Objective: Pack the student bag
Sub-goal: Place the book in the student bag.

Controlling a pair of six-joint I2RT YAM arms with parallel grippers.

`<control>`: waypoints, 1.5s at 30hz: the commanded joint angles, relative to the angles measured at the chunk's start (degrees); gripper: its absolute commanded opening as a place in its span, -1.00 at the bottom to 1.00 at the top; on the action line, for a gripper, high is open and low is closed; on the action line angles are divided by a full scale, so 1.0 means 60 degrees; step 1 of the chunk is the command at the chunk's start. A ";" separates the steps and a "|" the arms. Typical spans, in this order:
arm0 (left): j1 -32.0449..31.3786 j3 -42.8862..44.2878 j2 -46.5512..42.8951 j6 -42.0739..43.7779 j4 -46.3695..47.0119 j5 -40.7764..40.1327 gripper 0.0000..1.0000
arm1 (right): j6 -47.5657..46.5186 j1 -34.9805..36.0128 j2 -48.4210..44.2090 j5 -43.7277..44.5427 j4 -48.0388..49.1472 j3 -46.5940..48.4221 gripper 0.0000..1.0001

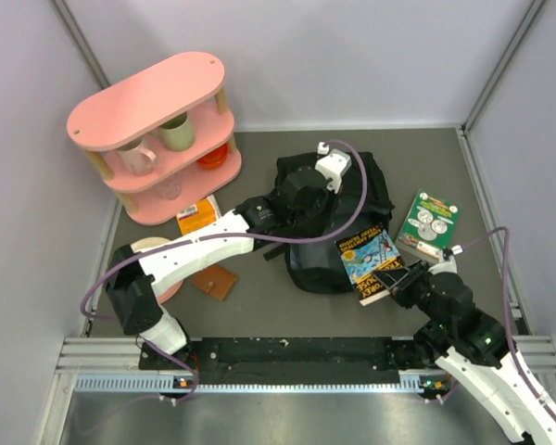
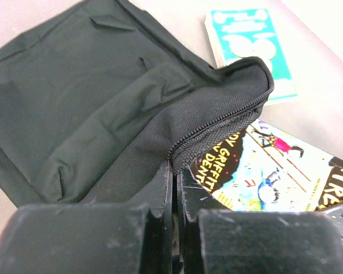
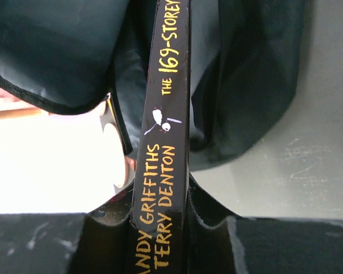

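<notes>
Top external view: the student bag (image 1: pixel 317 271) lies slumped at the middle of the desk (image 1: pixel 259 311), its mouth facing the right arm. The fabric is soft and floppy and will likely sag unless lifted by the stiffer zip rim (image 2: pixel 228 114). The left claw (image 2: pixel 174 174) is clenched on that rim. The right claw (image 3: pixel 160 200) grasps a paperback (image 1: pixel 371 260) by its spine at the opening.

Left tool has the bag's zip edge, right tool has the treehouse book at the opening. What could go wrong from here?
The left tool pinches only a thin fold at the zip edge of the bag; it may slip and the opening drop shut. The right tool grips the book at one end, so it may swing or snag on the zip.
</notes>
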 commanded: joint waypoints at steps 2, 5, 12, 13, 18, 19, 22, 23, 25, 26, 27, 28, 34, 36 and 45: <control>-0.0044 -0.0001 -0.0854 -0.0207 0.0603 0.0268 -1.00 | 0.0875 -0.0043 0.0210 -0.0630 0.2850 -0.0441 -1.00; -0.0088 -0.0236 -0.1074 -0.0369 0.0633 0.0268 -1.00 | 0.1285 -0.0057 0.0839 -0.1142 0.4285 -0.0851 -1.00; -0.0176 -0.0690 -0.1659 -0.0866 0.0999 0.0195 -1.00 | 0.1902 -0.0072 0.2422 -0.0882 0.6429 -0.1366 -1.00; -0.0190 -0.0734 -0.1718 -0.0896 0.1115 0.0195 -1.00 | 0.1960 -0.0058 0.2669 -0.0575 0.6518 -0.1351 -1.00; -0.0235 -0.0734 -0.1924 -0.0940 0.1219 0.0150 -1.00 | 0.2034 -0.0072 0.3271 -0.0061 0.7540 -0.1263 -1.00; -0.0235 -0.0735 -0.1924 -0.0926 0.1233 0.0151 -1.00 | 0.2005 -0.0072 0.3389 0.0245 0.7689 -0.1234 -1.00; -0.0235 -0.0778 -0.1953 -0.0969 0.1219 0.0136 -1.00 | 0.1844 -0.0072 0.3915 0.0526 0.8595 -0.1205 -1.00; -0.0235 -0.0793 -0.1968 -0.0984 0.1277 0.0151 -1.00 | 0.1815 -0.0072 0.4149 0.0526 0.8787 -0.1132 -1.00; -0.0235 -0.0852 -0.1997 -0.1086 0.1350 0.0165 -1.00 | 0.1901 -0.0072 0.4837 0.0730 0.9212 -0.1146 -1.00; -0.0235 -0.0895 -0.1997 -0.1130 0.1423 0.0194 -1.00 | 0.1975 -0.0072 0.5057 0.0833 0.9678 -0.1233 -1.00; -0.0235 -0.0852 -0.1983 -0.1145 0.1439 0.0180 -1.00 | 0.1976 -0.0072 0.5538 0.1066 1.0248 -0.1365 -1.00; -0.0235 -0.0837 -0.1983 -0.1160 0.1453 0.0224 -1.00 | 0.1918 -0.0072 0.5790 0.1155 1.0733 -0.1453 -1.00; -0.0235 -0.0515 -0.1866 -0.1218 0.1380 0.0283 -1.00 | 0.0659 -0.0072 0.7648 0.1566 1.1995 -0.0913 -1.00; -0.0235 -0.0340 -0.1720 -0.1277 0.1293 0.0253 -1.00 | 0.0614 -0.0072 0.8104 0.1581 1.3495 -0.1116 -1.00; 0.0116 0.0349 -0.1294 -0.1291 0.0399 0.0076 -1.00 | -0.1023 -0.0072 0.7436 0.0278 1.2310 -0.0694 -1.00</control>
